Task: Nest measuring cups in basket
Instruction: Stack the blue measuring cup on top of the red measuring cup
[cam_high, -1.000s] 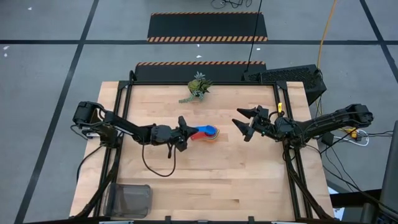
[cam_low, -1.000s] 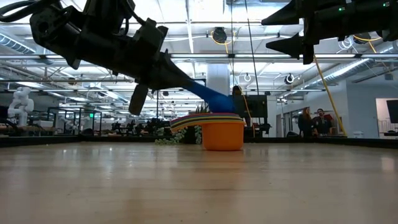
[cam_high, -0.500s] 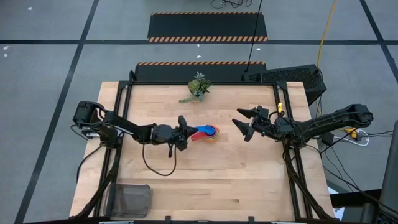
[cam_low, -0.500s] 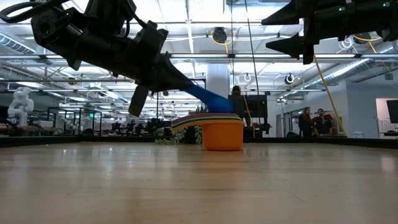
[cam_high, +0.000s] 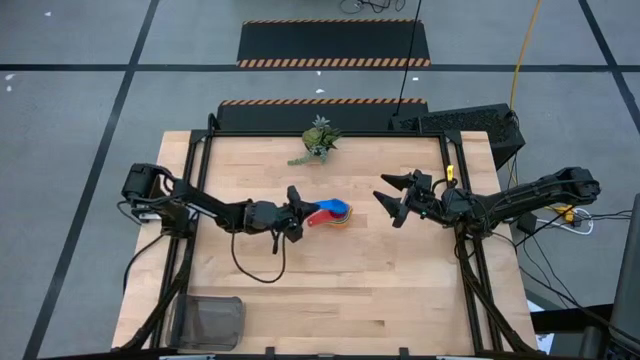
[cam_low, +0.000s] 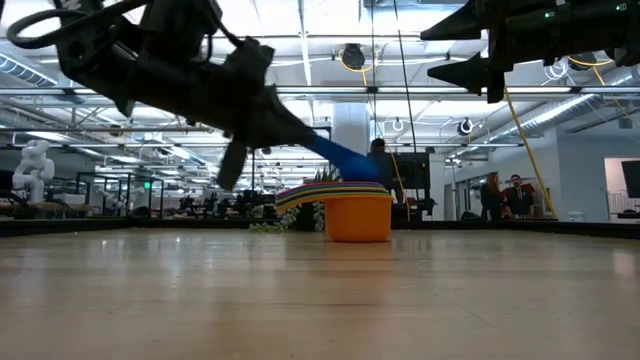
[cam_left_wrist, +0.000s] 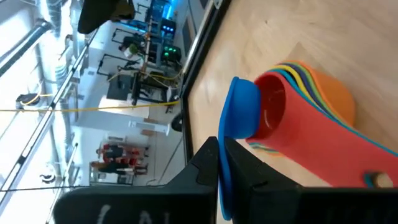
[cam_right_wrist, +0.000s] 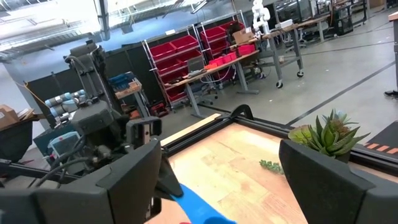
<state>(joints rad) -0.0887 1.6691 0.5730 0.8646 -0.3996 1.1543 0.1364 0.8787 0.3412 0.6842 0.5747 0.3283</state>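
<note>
while the blue plastic measuring cup (cam_high: 330, 209) is clamped by its handle in the left gripper (cam_high: 297, 212), it has been lowered slightly toward the nested stack of coloured plastic cups (cam_high: 340, 214) at mid-table. the right gripper (cam_high: 392, 197) is held apart, waiting right. the grey mesh basket (cam_high: 212, 320) is noted well apart, near-left; nesting is nearly done.

Glossy plastic measuring cups (cam_high: 335, 213), wood table (cam_high: 340, 290)
</note>
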